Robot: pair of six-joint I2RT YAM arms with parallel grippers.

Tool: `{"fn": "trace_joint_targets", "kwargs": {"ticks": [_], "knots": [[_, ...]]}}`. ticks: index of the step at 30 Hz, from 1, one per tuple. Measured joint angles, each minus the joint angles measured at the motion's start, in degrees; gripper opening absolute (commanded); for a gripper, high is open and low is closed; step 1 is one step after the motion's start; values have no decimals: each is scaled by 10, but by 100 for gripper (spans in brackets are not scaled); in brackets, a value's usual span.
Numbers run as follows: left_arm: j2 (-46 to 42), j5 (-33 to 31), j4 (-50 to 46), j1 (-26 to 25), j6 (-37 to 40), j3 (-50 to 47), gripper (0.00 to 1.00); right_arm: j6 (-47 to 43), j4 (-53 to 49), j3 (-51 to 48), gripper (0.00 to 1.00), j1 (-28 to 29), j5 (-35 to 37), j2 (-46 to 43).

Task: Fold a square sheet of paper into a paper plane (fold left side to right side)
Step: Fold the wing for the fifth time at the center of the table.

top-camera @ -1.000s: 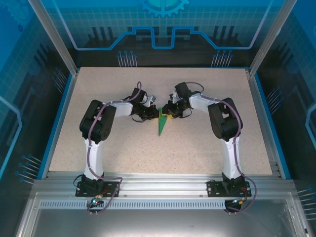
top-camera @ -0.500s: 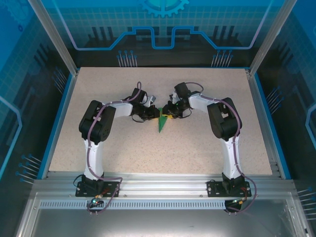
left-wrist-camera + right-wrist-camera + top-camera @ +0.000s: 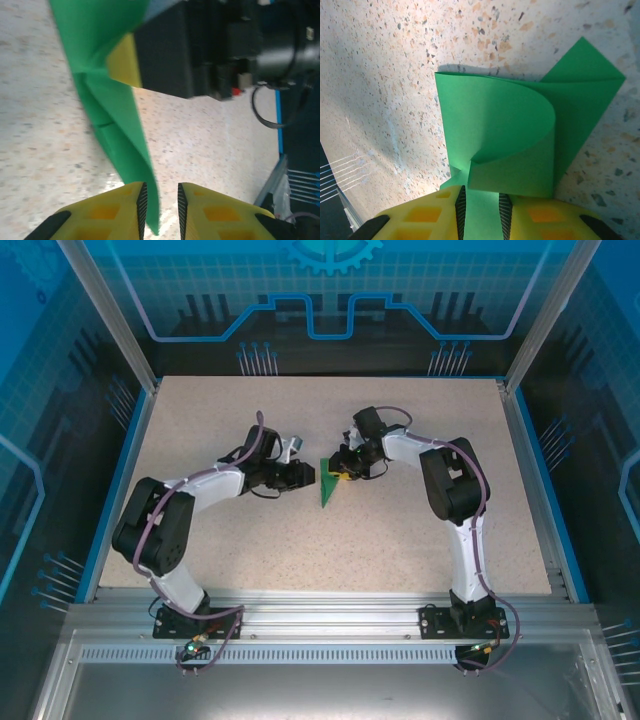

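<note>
The bright-green creased, pointed sheet of paper (image 3: 327, 486) lies near the middle of the speckled beige table (image 3: 400, 540), its tip toward the near edge. The right gripper (image 3: 341, 474) holds down the sheet's far end with its yellow fingers (image 3: 530, 215) apart, one layer curling upward. The left gripper (image 3: 303, 477) sits just beside the paper's left edge, fingers slightly apart, gripping nothing.

Right claw (image 3: 340, 476) blocks paper plane (image 3: 327, 488) far end; near tip free.
</note>
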Motion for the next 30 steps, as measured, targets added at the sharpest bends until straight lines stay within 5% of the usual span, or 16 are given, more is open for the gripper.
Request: {"fn": "trace_joint_targets", "kwargs": {"ticks": [10,30], "knots": [[69,39,17,-62,-14,61,25,0,-3,2,28,0,0,1],[116,2,17,-67,-12,42,23,-2,-3,2,28,0,-1,1]]}}
